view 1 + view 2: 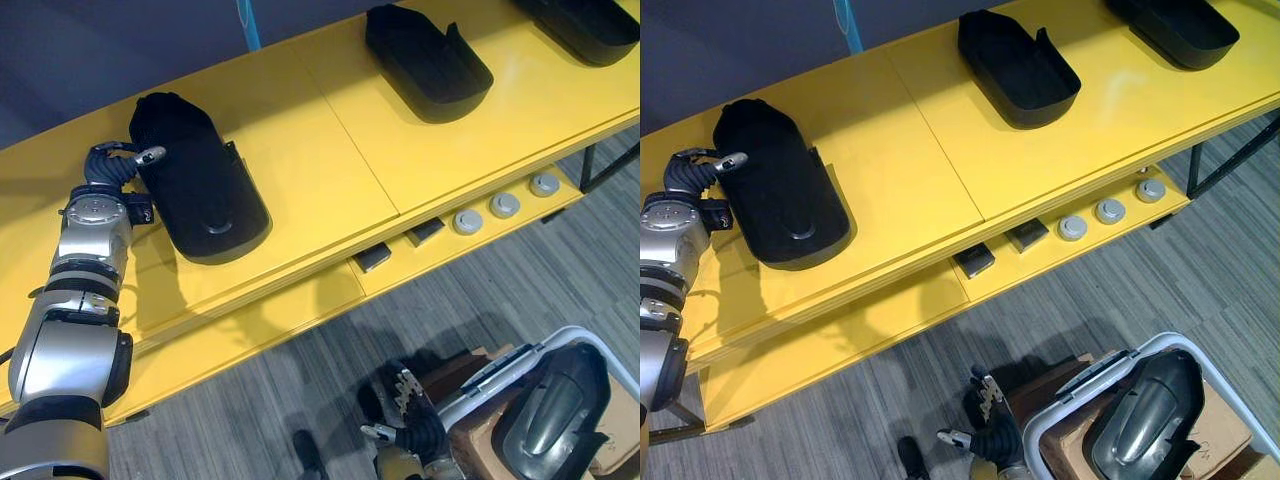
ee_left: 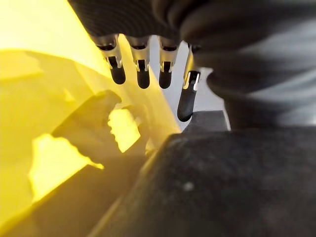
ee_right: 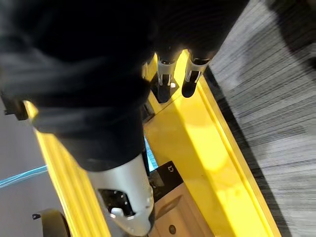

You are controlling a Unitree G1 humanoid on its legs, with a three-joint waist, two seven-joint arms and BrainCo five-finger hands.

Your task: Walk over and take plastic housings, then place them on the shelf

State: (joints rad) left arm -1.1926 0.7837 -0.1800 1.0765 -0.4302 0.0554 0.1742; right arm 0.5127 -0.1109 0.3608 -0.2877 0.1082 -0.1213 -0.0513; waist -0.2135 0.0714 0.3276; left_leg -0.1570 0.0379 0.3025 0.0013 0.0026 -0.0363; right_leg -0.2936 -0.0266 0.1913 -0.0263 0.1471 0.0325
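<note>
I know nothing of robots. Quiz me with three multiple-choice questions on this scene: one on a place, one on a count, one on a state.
1. Where is the fourth housing, off the shelf? A in the bin; B on the floor; C in a hand.
2. How many black housings lie on the shelf's top? A two; B three; C five.
3. The right hand is: A shut on a housing; B open and empty; C pressing a knob.
Answers: 1 A, the white-rimmed bin holds it. 2 B, one by the left hand, one mid-shelf, one at the far end. 3 B, its fingers hang loose, holding nothing.
</note>
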